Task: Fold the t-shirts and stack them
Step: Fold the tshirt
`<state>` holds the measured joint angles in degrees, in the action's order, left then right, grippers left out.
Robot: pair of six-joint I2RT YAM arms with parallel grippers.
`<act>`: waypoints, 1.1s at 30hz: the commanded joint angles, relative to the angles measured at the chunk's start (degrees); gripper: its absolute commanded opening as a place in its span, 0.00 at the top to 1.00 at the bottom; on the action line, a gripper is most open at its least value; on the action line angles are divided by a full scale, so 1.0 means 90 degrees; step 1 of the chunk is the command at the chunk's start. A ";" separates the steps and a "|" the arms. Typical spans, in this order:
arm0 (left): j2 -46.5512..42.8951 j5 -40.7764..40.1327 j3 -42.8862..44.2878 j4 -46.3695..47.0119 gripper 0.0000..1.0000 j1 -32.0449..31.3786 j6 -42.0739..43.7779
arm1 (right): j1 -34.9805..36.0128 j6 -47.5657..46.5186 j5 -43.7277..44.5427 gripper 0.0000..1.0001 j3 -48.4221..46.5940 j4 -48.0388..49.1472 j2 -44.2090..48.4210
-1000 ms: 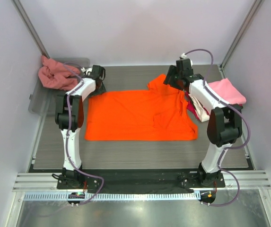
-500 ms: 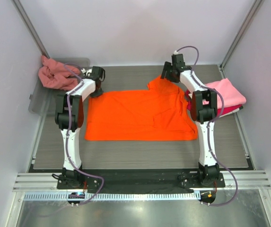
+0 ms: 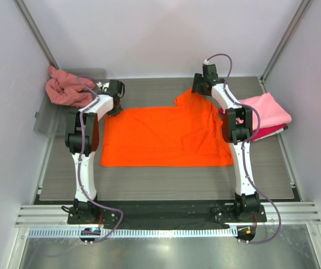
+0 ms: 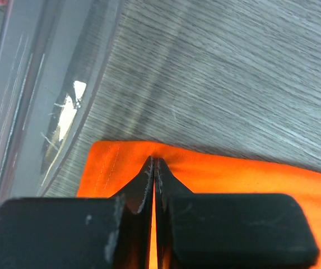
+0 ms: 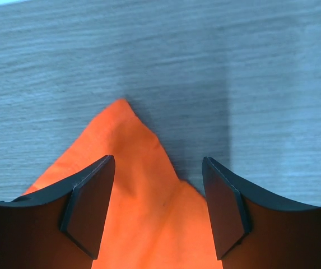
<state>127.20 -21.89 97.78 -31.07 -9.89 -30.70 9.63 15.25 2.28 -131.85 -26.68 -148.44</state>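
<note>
The bright orange t-shirt [image 3: 166, 137] lies spread flat in the middle of the table. My left gripper [image 3: 114, 105] is at its far left corner, shut on the orange cloth [image 4: 233, 174]; in the left wrist view the jaws [image 4: 154, 162] pinch the hem with fabric showing between them. My right gripper [image 3: 200, 91] hovers open over the far right sleeve tip [image 5: 143, 224], one finger on each side of the peak [image 5: 158, 161], with nothing gripped. A folded light pink t-shirt [image 3: 266, 109] rests on a crimson red one [image 3: 273, 132] at the right. A salmon-pink t-shirt [image 3: 65, 89] lies crumpled at the far left.
The clear grey tray [image 3: 45, 120] under the salmon shirt sits at the far left, its rim [image 4: 48, 84] close beside my left gripper. White walls close in the table on three sides. Both arm bases stand at the near edge.
My left gripper has closed on the orange shirt's far left corner. My right arm has stretched farther back, bringing its open gripper over the far sleeve tip.
</note>
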 commanded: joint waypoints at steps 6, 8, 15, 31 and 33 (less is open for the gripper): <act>-0.0334 0.0030 -0.0220 0.0181 1.00 -0.0004 0.0100 | 0.0014 -0.0141 -0.0917 0.39 -0.0750 0.0103 -0.0508; -0.0373 0.0030 -0.0220 0.0181 1.00 -0.0005 0.0110 | 0.0043 -0.0083 -0.1015 0.47 -0.0741 0.0122 -0.0567; -0.0471 0.0020 -0.0220 0.0181 1.00 0.0005 0.0149 | 0.0034 0.0035 -0.0977 0.82 -0.0838 0.0317 -0.0655; -0.0920 -0.0400 -0.0307 0.0093 1.00 -0.0180 0.0286 | -0.0044 -0.0209 -0.0537 0.99 0.0538 0.0923 0.1346; -0.1018 -0.0487 -0.0356 0.0102 1.00 -0.0200 0.0286 | -0.0044 -0.0239 -0.0605 0.99 0.0685 0.0952 0.1493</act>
<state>122.06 -23.68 94.89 -30.33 -11.07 -28.99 9.52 14.46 -3.33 -126.54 -21.58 -142.30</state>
